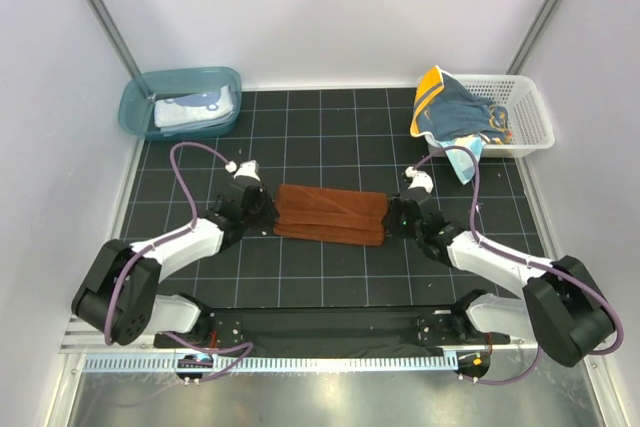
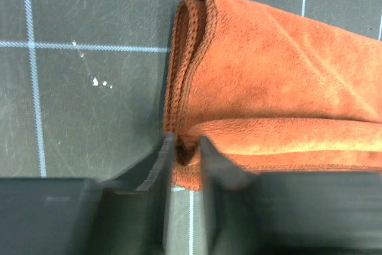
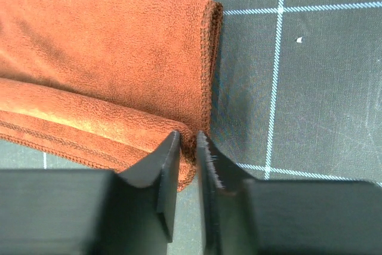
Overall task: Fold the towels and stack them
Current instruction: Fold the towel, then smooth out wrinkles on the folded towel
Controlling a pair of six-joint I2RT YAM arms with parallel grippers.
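Note:
A rust-brown terry towel [image 1: 331, 214] lies folded in a long band on the black grid mat. My left gripper [image 1: 268, 213] is at its left end, slightly open. My right gripper [image 1: 390, 217] is at its right end, slightly open. A pale blue and white towel [image 1: 192, 109] lies in the teal tub. Navy, yellow-orange and teal towels [image 1: 455, 112] hang bunched over the left rim of the white basket.
The teal plastic tub [image 1: 140, 97] stands at the back left. The white lattice basket [image 1: 525, 117] stands at the back right. The black grid mat [image 1: 330, 277] covers the table between white walls.

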